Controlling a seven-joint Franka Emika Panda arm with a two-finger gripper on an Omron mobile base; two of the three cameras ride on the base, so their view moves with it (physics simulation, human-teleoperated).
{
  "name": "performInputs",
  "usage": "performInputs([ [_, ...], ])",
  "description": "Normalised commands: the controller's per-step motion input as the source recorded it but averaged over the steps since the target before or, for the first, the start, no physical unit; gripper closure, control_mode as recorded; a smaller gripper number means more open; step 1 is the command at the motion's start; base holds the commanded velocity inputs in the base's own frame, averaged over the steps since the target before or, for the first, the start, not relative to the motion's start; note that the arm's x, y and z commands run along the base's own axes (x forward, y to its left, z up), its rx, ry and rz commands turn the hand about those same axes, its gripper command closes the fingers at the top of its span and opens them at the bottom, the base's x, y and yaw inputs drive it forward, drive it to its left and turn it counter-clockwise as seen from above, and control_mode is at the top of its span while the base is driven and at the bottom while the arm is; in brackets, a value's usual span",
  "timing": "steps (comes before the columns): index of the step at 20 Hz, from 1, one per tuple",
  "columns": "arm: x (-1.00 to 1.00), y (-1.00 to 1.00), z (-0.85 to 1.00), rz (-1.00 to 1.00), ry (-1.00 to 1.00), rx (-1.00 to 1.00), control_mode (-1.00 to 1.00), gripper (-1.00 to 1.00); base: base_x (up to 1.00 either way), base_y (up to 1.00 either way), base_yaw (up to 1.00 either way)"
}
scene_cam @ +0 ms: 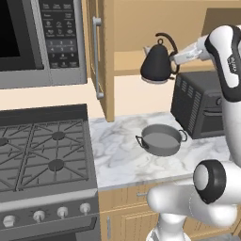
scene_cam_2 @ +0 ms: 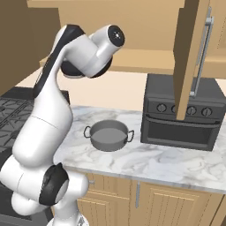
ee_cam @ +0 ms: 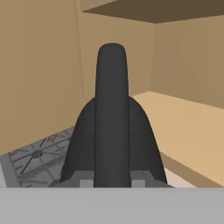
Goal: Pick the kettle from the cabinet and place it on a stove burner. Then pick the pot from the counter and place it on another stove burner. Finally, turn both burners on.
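We note the open cabinet door (scene_cam: 104,56) standing left of the toaster oven (scene_cam: 200,106); open surface (scene_cam: 117,150) between.

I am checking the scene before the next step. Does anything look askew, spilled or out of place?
Nothing looks spilled or damaged. The kettle hangs upright in the air by the open cabinet, held by its handle in the gripper. The pot sits level on the counter.

You're facing cream wall (scene_cam: 132,92); microwave (scene_cam: 42,42) hanging upper left, black toaster oven (scene_cam_2: 181,114) sitting right, wooden drawer fronts (scene_cam_2: 145,201) running below.
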Motion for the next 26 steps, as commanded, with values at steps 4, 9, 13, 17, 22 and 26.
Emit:
performInputs([
  [4,-0.38,0.00,-0.08,0.00,0.00,0.00,-1.00,1.00,0.00,0.00,0.00],
  [9,-0.36,0.00,-0.09,0.00,0.00,0.00,-1.00,1.00,0.00,0.00,0.00],
  [13,-0.34,0.00,-0.10,0.00,0.00,0.00,-1.00,1.00,0.00,0.00,0.00],
  [17,-0.35,0.01,-0.12,0.00,0.00,0.00,-1.00,1.00,0.00,0.00,0.00],
  [22,-0.36,0.02,-0.14,0.00,0.00,0.00,-1.00,1.00,0.00,0.00,0.00],
  [26,-0.35,0.03,-0.14,0.00,0.00,0.00,-1.00,1.00,0.00,0.00,0.00],
])
